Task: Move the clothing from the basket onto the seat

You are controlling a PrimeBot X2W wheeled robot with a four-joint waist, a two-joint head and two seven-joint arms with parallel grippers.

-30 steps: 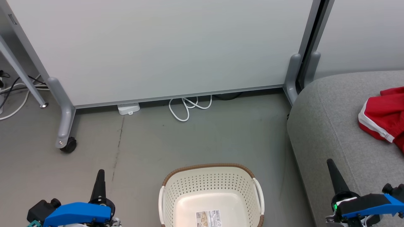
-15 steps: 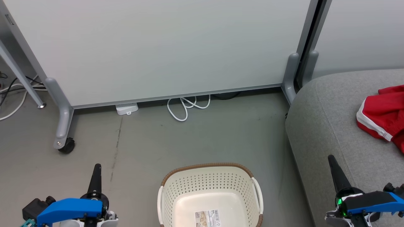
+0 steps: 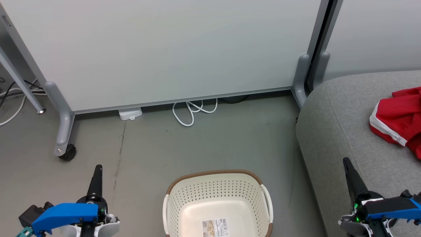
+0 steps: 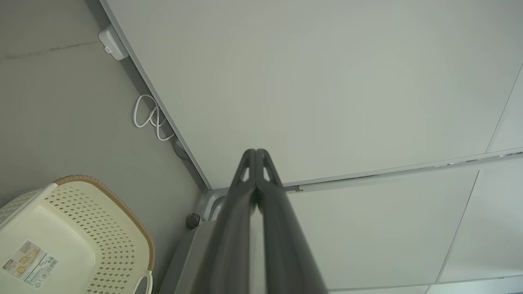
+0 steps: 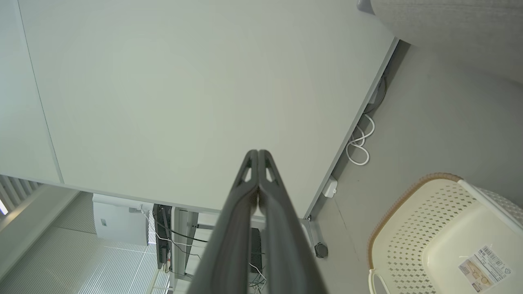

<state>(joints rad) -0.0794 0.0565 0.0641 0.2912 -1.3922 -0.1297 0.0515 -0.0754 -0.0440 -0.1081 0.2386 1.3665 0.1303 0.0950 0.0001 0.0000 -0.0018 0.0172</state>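
Note:
The cream basket [image 3: 217, 189] with its brown rim stands on the floor at the bottom centre of the head view; its inside holds just a label. It also shows in the left wrist view [image 4: 102, 228] and the right wrist view [image 5: 412, 228]. Red clothing with white trim [image 3: 399, 121] lies on the grey seat [image 3: 332, 131] at the right edge. My left gripper [image 3: 97, 168] is shut, low at the left of the basket, its fingertips together [image 4: 255, 152]. My right gripper [image 3: 346, 161] is shut over the seat's front, holding nothing, tips closed [image 5: 258, 152].
A pale partition panel [image 3: 164, 49] on grey wheeled legs [image 3: 67, 153] stands across the back. A white cable loop [image 3: 190, 113] and a small white box [image 3: 130, 113] lie at its foot. More cables [image 3: 13, 95] run at the far left.
The whole head view has shifted slightly, so the camera moved. Both grippers stay shut and sit about where they were in the view, the right one a little higher.

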